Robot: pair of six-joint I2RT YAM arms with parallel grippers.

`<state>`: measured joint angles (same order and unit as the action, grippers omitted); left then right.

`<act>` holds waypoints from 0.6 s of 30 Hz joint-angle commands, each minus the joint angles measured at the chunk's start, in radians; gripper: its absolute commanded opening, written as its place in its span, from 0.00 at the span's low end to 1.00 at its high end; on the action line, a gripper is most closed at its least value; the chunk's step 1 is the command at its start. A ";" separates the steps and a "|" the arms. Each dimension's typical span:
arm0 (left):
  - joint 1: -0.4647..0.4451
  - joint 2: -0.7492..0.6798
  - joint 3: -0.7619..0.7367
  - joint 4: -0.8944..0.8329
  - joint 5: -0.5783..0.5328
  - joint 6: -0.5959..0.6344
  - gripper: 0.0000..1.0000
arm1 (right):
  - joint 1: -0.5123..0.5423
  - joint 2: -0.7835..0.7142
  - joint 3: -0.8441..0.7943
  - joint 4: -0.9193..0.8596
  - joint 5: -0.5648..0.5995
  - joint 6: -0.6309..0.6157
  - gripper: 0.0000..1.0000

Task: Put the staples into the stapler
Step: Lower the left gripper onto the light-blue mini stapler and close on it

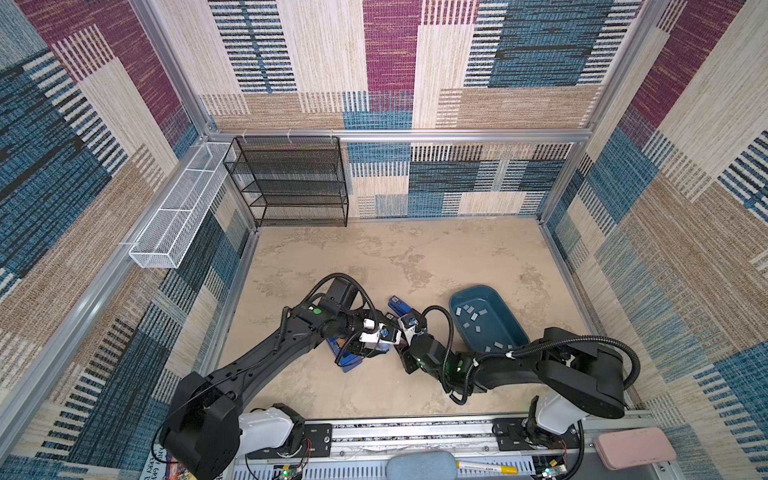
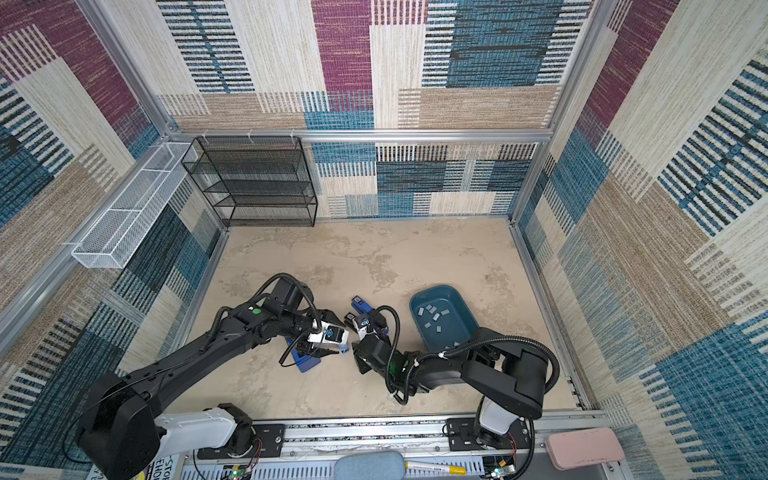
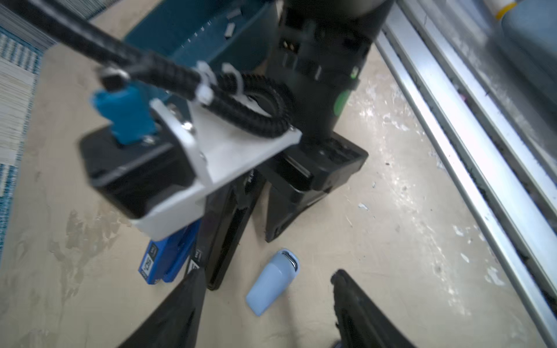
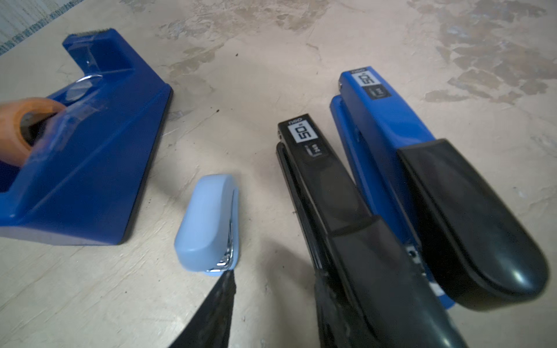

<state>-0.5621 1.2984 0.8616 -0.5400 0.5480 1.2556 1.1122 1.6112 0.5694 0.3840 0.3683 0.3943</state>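
Beige tabletop was seen with no stapler opened or loaded: the left gripper [image 3: 268, 272], jaws apart, was poised at a shut pale stapler [image 4: 205, 223], with the right gripper [image 4: 274, 275], likewise spread and empty, beside it. Small flat grey staples [image 1: 473, 316] were seen scattered, untouched, in a teal bin [image 1: 457, 316] at the right.

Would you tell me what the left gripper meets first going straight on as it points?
Probably the small light-blue stapler, just ahead of the left gripper between its open jaws; depth is unclear.
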 commanded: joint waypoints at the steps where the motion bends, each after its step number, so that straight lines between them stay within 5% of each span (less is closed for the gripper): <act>1: -0.014 0.052 0.040 -0.057 -0.084 0.094 0.70 | 0.002 -0.024 -0.016 0.018 0.023 0.037 0.47; 18: -0.116 0.336 0.110 -0.084 -0.293 0.131 0.62 | -0.006 -0.085 -0.050 0.023 0.029 0.057 0.47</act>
<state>-0.6640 1.6012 0.9569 -0.6041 0.3386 1.3617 1.1069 1.5433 0.5167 0.3317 0.3859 0.4362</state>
